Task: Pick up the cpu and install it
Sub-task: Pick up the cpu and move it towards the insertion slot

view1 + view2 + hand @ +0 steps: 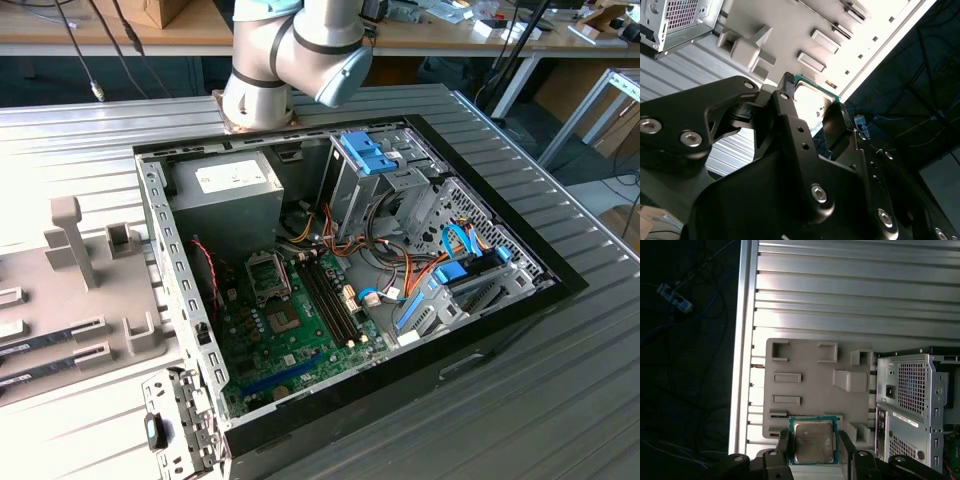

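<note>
The cpu [813, 439], a flat square chip with a silver-grey metal top and a thin green rim, sits between the two black fingers of my gripper [813, 449], which is shut on its edges. The second wrist view shows the same grip: the cpu [809, 104] is clamped in the gripper [813, 97]. The chip hangs well above the grey holder tray [810, 385] on the ribbed metal table. In the exterior view the arm [290, 55] rises past the frame's top edge. The open socket [268, 272] on the green motherboard holds nothing.
The open computer case [500, 300] lies on the table with a grey power-supply box [225, 195], blue drive brackets and loose cables inside. The grey holder tray [90, 290] sits at the exterior view's left. The case's perforated metal wall [912, 390] adjoins the tray. The table's edge [742, 340] borders dark floor.
</note>
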